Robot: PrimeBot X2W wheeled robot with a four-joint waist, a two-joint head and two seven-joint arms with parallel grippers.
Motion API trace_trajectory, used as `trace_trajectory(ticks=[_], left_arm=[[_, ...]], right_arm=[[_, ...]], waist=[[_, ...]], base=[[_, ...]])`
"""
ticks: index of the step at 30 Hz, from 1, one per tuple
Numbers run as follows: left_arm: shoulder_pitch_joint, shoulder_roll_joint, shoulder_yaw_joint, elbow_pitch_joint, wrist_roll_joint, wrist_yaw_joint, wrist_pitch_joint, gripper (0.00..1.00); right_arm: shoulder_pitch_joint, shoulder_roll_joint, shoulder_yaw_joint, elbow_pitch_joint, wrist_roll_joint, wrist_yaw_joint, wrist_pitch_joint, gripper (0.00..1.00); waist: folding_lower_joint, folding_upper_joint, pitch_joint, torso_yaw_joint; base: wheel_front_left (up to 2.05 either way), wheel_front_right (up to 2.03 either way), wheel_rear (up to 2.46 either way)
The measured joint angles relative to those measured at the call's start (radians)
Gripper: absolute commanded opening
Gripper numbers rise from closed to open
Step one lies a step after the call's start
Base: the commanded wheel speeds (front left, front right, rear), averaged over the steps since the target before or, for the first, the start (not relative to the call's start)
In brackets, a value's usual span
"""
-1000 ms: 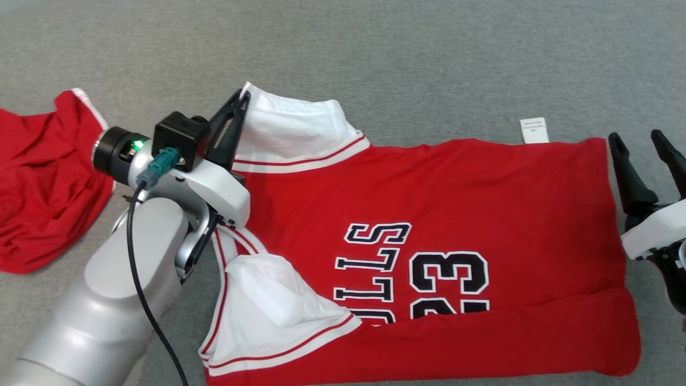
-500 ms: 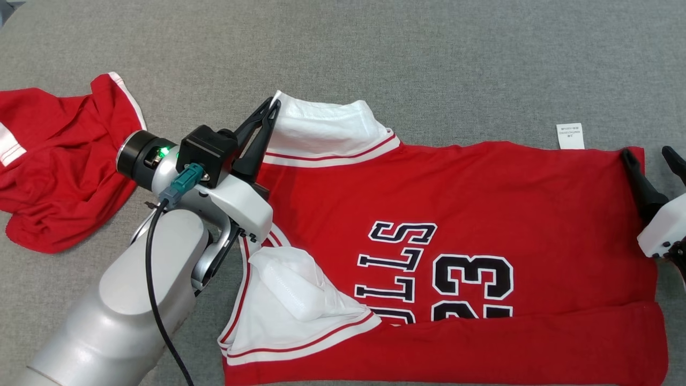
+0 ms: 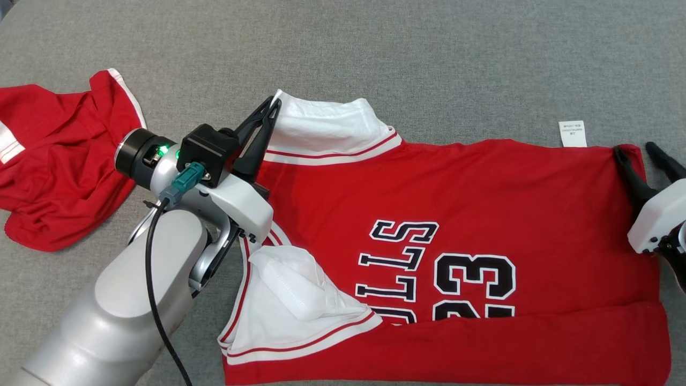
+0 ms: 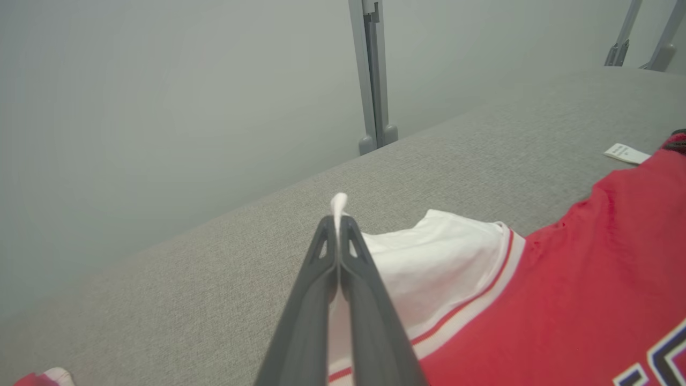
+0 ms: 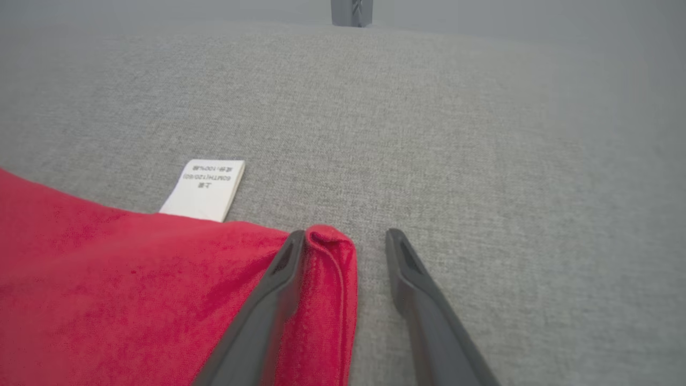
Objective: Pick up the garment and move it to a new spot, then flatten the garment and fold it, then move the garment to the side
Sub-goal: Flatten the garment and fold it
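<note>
The right gripper (image 3: 635,149) has slid in from the bare grey surface (image 3: 375,53) at the right edge of the frame onto the garment (image 3: 455,203). Its red hem corner (image 5: 329,244) now bunches between the fingers (image 5: 268,305), which have narrowed slightly. The head view itself shifted, setting everything further right.

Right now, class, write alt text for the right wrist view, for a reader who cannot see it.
The open right pincer straddles a corner of the red jersey on a grey surface, one finger over cloth, the other over bare grey. A white care label lies beside the jersey's edge.
</note>
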Motion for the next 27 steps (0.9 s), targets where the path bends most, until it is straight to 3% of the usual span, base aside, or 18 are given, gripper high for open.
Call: trace_trajectory(ticks=[5,14,27], left_arm=[[0.010,0.008,-0.002,-0.008,-0.006,0.003,0.007,0.00],[0.052,0.022,0.001,-0.035,-0.024,0.023,0.003,0.00],[0.158,0.081,0.029,-0.137,-0.085,0.050,0.007,0.00]], right_arm=[[-0.010,-0.008,0.063,0.022,0.012,0.000,-0.057,0.00],[0.007,-0.010,0.081,0.061,-0.008,0.000,-0.167,0.00],[0.177,0.012,-0.113,-0.072,-0.106,0.000,-0.180,0.00]], waist=[[0.0000,0.0000,-0.006,0.000],[0.0000,0.0000,-0.053,0.000],[0.0000,0.0000,-0.140,0.015]], base=[[0.00,0.00,0.00],[0.00,0.00,0.00],[0.00,0.00,0.00]])
